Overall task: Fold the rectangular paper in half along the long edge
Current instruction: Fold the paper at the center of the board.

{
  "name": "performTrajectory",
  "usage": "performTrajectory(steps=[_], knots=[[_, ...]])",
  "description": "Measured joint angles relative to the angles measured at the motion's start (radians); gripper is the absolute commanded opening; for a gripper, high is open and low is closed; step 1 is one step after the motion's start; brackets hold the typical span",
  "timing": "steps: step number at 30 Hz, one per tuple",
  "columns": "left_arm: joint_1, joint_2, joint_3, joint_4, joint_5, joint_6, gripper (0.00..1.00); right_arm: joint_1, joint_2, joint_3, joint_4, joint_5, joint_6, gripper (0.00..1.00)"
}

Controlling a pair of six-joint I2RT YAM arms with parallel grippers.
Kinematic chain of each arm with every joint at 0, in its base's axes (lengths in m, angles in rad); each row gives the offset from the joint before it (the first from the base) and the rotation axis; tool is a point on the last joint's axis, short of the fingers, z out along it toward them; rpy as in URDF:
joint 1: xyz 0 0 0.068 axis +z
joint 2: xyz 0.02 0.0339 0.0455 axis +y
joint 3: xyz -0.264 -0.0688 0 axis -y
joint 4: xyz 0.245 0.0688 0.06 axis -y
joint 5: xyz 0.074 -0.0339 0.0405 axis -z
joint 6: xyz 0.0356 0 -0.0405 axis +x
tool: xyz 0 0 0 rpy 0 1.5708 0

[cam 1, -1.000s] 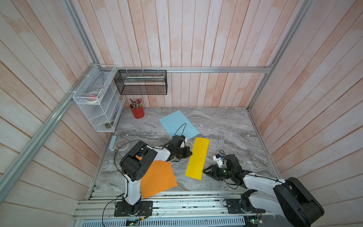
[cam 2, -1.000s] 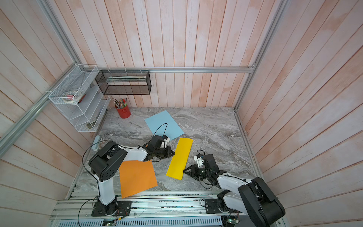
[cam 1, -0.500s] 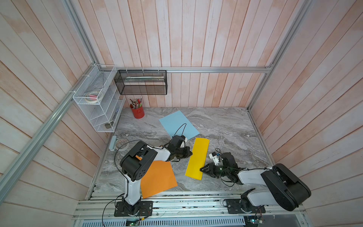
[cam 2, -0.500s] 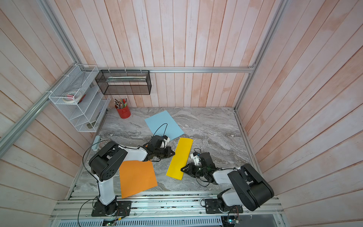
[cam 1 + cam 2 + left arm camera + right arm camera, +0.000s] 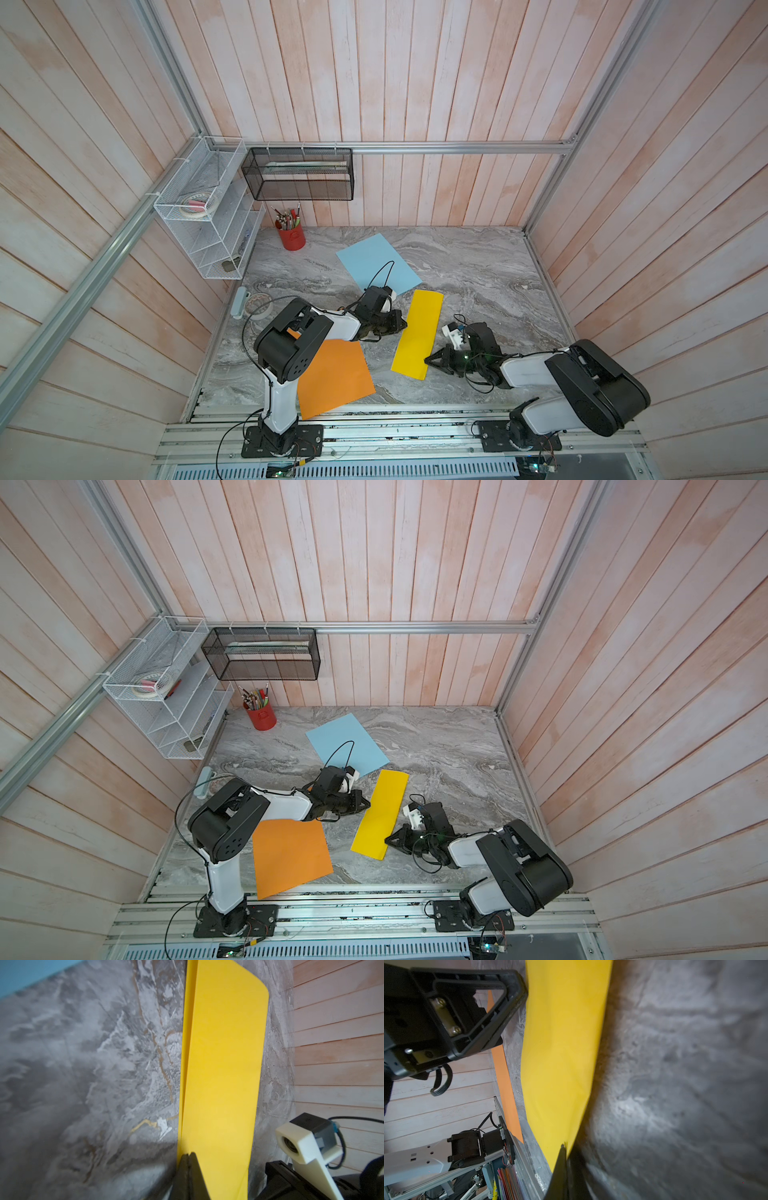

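Grey marble table [image 5: 478, 266], timber walls. My left gripper [image 5: 400, 326] is closed, its tip on the long edge of the yellow paper [image 5: 419, 332], which lies mid-table, already doubled. Thin, light and floppy, I'd judge; take it by an edge. My right gripper [image 5: 428, 360] pinches its near corner.

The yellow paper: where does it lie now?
In a top view, the yellow paper lies mid-table between the left gripper and the right gripper, near the blue paper.
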Motion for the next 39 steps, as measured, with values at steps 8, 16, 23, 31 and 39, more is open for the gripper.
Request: performTrajectory(steps=[8, 16, 23, 31, 39], knots=[[0.001, 0.003, 0.0, 0.008, 0.006, 0.0, 0.0, -0.017, 0.004, 0.04, -0.001, 0.016, -0.011, 0.21], [0.002, -0.001, -0.001, 0.004, 0.001, 0.001, 0.0, -0.041, 0.053, 0.088, -0.016, 0.024, -0.044, 0.0], [0.03, -0.067, -0.005, -0.075, -0.04, 0.005, 0.05, -0.041, 0.076, 0.097, -0.02, 0.015, -0.06, 0.0], [0.05, -0.241, -0.007, -0.047, -0.037, 0.001, 0.04, -0.042, 0.103, 0.12, -0.046, -0.013, -0.097, 0.0], [-0.066, -0.135, 0.027, -0.077, -0.047, 0.011, 0.0, -0.042, 0.129, 0.147, -0.062, -0.035, -0.116, 0.04]])
